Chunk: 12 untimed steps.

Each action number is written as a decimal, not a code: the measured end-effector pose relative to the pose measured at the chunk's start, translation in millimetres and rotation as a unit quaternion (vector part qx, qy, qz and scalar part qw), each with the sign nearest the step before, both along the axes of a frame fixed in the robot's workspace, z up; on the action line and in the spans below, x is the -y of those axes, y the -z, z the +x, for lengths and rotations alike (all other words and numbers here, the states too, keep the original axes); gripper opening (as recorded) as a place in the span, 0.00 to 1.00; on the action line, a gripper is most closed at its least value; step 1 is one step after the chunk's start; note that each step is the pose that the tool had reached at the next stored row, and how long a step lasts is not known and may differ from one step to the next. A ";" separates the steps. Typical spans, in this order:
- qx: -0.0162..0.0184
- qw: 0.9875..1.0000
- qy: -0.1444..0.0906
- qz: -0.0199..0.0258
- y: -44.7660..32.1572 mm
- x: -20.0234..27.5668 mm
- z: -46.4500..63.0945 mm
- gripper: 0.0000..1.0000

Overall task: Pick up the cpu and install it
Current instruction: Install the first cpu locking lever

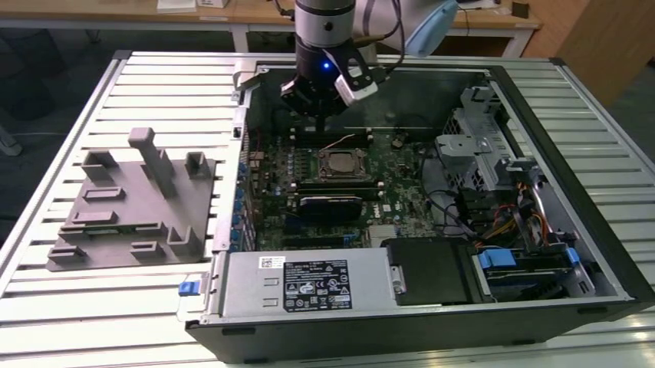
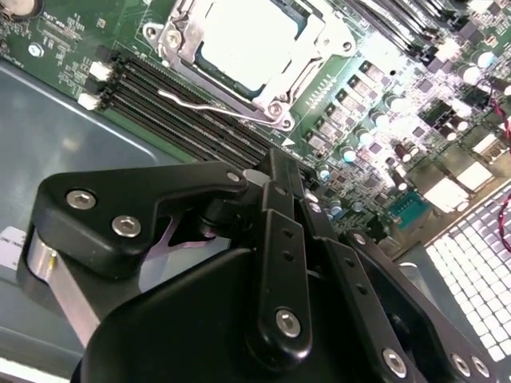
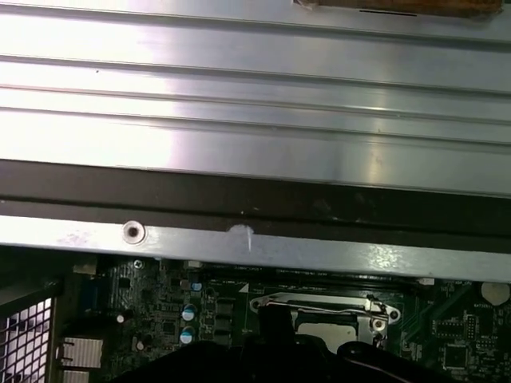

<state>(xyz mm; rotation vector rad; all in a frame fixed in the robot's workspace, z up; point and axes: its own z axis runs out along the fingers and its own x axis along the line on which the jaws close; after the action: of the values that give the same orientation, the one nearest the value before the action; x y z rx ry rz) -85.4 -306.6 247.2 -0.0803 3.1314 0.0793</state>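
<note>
Cpu lies flat inside the socket frame on the motherboard, its pale silver top level with the metal surround and square to it on the sides that the second wrist view shows. In the exterior view it sits near the middle of the open computer case, and the gripper hangs just at its twelve o'clock, above the board and apart from the chip. The grey fixture block stands well apart on the slatted table, at nine o'clock of the case.

The gripper is clenched; nothing shows between its tips, so I judge that it carries no chip.

My reading is that the placing is done, or close to it, and the step in hand is the seating itself. To do that well, the chip must rest level on all four sides, with no corner riding up on the frame. Any motion near it should be straight up or down, since a sideways nudge could drag it across the contacts beneath. The thin wire lever sticks up and out from the frame, over the black memory slots; it is not latched. The tips need to keep off that wire and off the small capacitors crowded close to the socket.
</note>
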 end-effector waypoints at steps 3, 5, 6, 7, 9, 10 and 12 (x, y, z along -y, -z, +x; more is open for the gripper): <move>0.000 1.000 0.001 0.000 1.5 0.0 4.6 0.11; 0.000 1.000 0.001 0.000 2.9 0.0 7.5 0.11; 0.000 1.000 0.001 0.000 3.6 -0.1 8.5 0.11; 0.000 1.000 0.001 0.000 4.4 -0.1 9.4 0.11; 0.000 1.000 0.001 0.000 6.0 -0.1 10.3 0.11; 0.000 1.000 0.001 0.000 6.5 -0.1 10.3 0.11; 0.000 1.000 0.001 0.000 7.4 -0.1 10.7 0.11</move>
<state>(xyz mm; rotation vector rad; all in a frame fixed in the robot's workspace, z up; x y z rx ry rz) -74.7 -306.5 239.8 -0.0769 3.1313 0.0794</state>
